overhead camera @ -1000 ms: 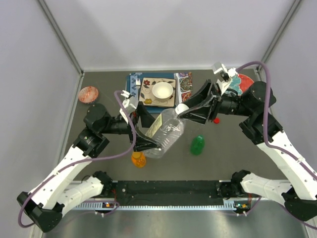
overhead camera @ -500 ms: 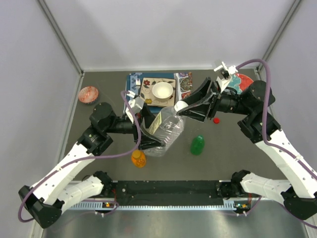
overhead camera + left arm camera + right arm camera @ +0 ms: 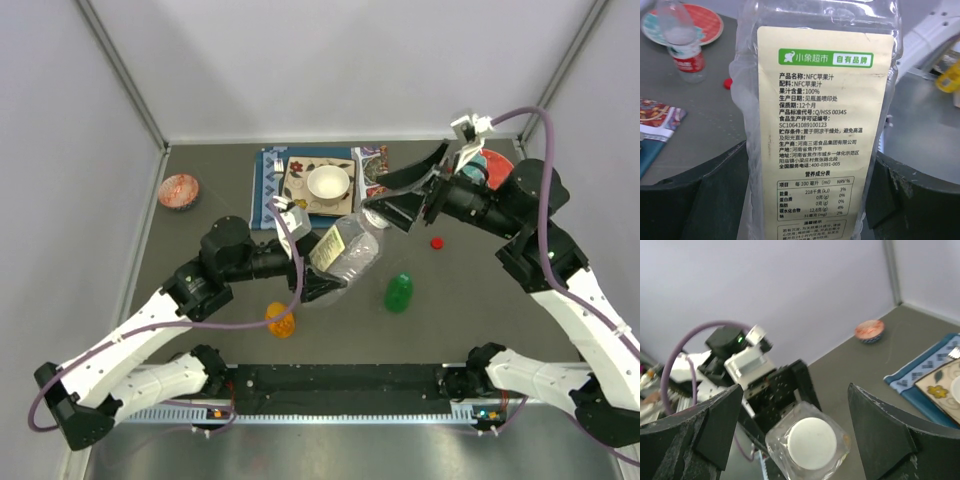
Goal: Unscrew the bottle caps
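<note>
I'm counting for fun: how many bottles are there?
4: big clear bottle in the left gripper, green bottle and orange bottle on the table, small clear bottle beside the red plate.

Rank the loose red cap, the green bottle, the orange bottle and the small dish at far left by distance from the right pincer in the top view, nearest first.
From the right pincer:
1. Red cap, on the table just to its right.
2. Green bottle, toward the arm bases.
3. Orange bottle, near left.
4. Small dish, far left.
</note>
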Robot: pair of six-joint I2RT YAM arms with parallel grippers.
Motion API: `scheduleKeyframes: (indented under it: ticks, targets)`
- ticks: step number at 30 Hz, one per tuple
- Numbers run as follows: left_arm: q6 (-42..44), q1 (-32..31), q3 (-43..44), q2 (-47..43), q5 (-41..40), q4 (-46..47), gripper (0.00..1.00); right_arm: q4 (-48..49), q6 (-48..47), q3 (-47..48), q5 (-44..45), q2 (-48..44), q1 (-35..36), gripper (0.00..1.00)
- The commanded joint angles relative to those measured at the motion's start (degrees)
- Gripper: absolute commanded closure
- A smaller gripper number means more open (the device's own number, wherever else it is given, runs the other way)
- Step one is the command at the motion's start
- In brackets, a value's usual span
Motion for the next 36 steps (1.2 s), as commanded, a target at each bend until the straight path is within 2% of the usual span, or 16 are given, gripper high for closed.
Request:
scheduleKeyframes:
  ticks: [1,6,8,9,13,18,27,36]
  targets:
    - [6.86,-4.78,3.17,-1.27,-20.15,0.01,0.61,-3.71,4.54,5.44,15.12,-0.11,0.05,0.14]
    - [10.90,-11.89,2.99,-1.10,-45.78,1.24,0.63,-10.21,7.01,8.43,25.05,1.91,0.84,0.17]
    - [12.48,-13.66,2.91,-0.75,-50.92,1.86,0.64,-11.98,8.15,8.53,27.26,2.79,1.10,0.19]
    - [13.18,-15.58,2.91,-0.23,-56.08,2.12,0.64,-12.24,8.42,8.53,27.78,3.14,1.36,0.20]
    - [16.79,-20.60,2.82,1.44,-66.03,4.05,0.64,-12.95,9.39,8.62,30.60,5.07,3.03,0.23]
    - [19.34,-24.21,3.26,3.55,-70.72,5.20,0.65,-13.04,9.48,9.32,31.48,7.27,4.44,0.25]
    - [19.61,-24.57,2.64,3.65,-71.77,6.34,0.66,-12.86,9.30,7.39,31.92,7.54,5.59,0.32]
    - [19.52,-24.57,2.29,3.73,-71.86,6.78,0.66,-12.51,9.65,5.37,32.01,7.54,6.03,0.51]
